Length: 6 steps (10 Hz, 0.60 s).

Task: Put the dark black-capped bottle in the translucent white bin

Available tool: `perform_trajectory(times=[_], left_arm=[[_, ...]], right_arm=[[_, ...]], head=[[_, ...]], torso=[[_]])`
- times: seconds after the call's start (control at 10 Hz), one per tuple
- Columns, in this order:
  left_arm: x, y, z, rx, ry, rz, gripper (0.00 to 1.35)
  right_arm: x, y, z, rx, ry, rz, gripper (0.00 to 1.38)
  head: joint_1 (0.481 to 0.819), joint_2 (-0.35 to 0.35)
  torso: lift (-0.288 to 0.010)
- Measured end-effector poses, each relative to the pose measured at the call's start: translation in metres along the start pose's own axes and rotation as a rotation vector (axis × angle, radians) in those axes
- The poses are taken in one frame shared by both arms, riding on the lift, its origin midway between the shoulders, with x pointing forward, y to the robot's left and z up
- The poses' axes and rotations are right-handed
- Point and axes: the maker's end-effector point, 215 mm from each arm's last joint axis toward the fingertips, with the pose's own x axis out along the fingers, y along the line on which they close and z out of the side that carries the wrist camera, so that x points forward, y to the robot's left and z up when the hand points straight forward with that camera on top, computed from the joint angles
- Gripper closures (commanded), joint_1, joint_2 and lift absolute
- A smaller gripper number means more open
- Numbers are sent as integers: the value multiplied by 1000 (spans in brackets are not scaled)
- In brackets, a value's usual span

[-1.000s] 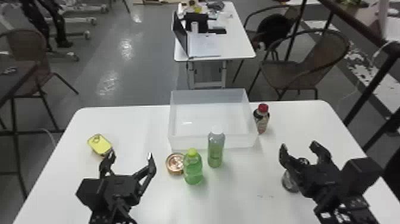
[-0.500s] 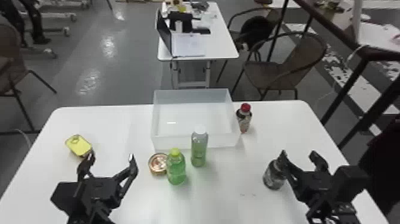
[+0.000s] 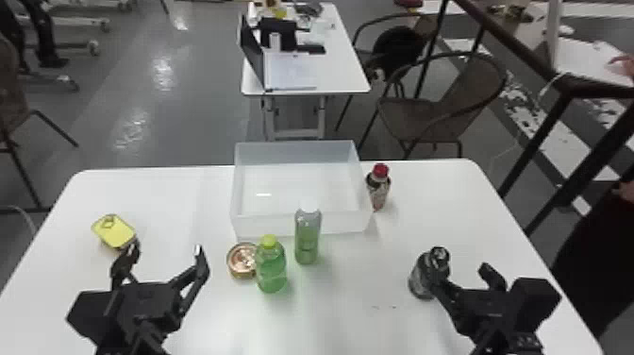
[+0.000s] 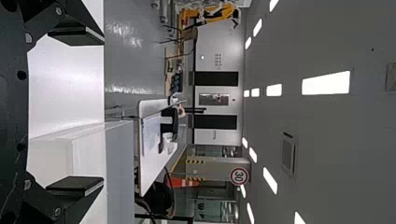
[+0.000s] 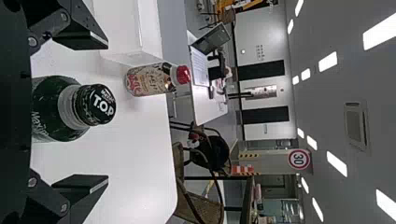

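My right gripper (image 3: 464, 271) stands open at the table's right side, its left finger overlapping the dark black-capped bottle (image 3: 421, 282) in the head view. In the right wrist view the dark bottle (image 5: 55, 109) lies between the spread fingers of my right gripper (image 5: 95, 112), nearer one finger and with no grip on it. The translucent white bin (image 3: 302, 224) sits at the table's far middle. My left gripper (image 3: 165, 250) is parked open over the left side; in the left wrist view, the open left gripper (image 4: 88, 112) has the bin (image 4: 88, 154) beyond it.
A green bottle (image 3: 271, 269), a clear greenish bottle (image 3: 307, 238) and a round copper-coloured can (image 3: 239, 261) stand in front of the bin. Right of the bin is a red-capped bottle (image 3: 378, 189). A yellow tin (image 3: 113, 230) lies at the left, near the left gripper.
The head view has shifted, with the table now sitting further left than a second ago. My right gripper has moved relative to the dark bottle, which shows more fully beside its left finger.
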Motion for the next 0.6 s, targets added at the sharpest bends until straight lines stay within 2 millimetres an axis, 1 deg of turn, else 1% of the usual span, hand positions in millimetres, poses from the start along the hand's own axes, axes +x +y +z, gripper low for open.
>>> perform_trajectory(times=[0.3,0.4,0.6], left_arm=[[0,0,0,-2,0,2,229],[0,0,0,-2,0,3,229],[0,1,0,-2,-1,4,229]], right_arm=[[4,-1,-11,-1,25,-1,-2],[6,0,-20,-5,48,6,-2],[15,9,-50,-1,109,89,-2]], head=[[695,-61],[695,-59],[695,-47]], torso=[[-14],[-14],[-14]])
